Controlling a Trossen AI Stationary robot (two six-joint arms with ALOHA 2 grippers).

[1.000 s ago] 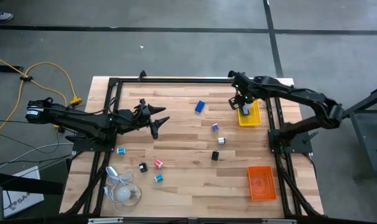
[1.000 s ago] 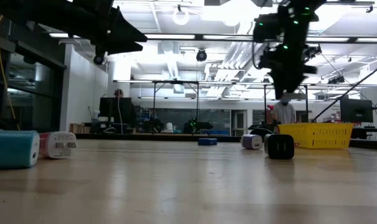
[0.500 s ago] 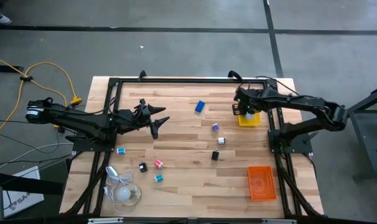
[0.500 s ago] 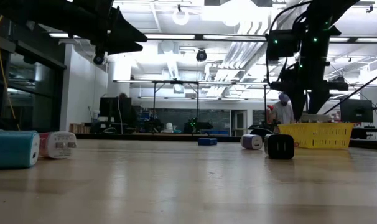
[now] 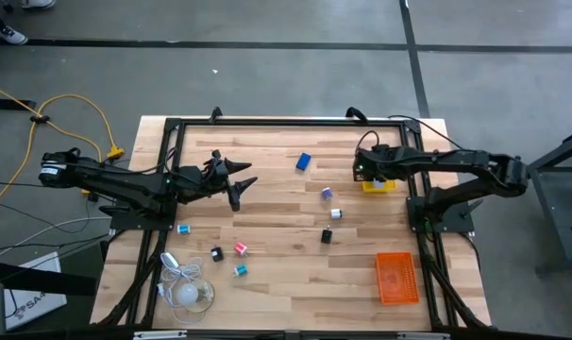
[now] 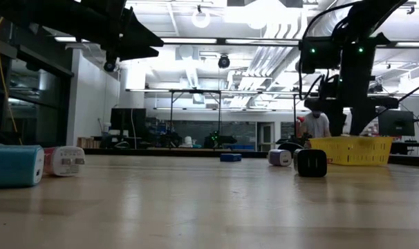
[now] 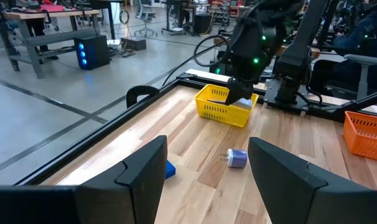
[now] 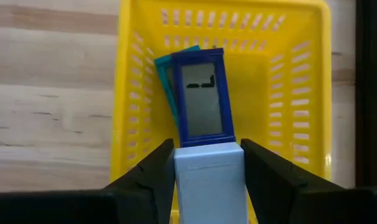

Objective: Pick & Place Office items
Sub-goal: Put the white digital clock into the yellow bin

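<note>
R claw (image 8: 207,163) w/ pale-blue piece (image 8: 208,180)

The pale blue block (image 8: 209,180) runs off the frame's bottom edge; a teal piece (image 8: 168,84) hides behind the blue calculator (image 8: 202,96).

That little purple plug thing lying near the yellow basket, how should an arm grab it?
Probably from straight above, jaws closing across the two flat sides of the purple plug, not the end with the prongs. It lies on its side on the wooden table, nothing close beside it, so a top-down approach looks unobstructed.
</note>
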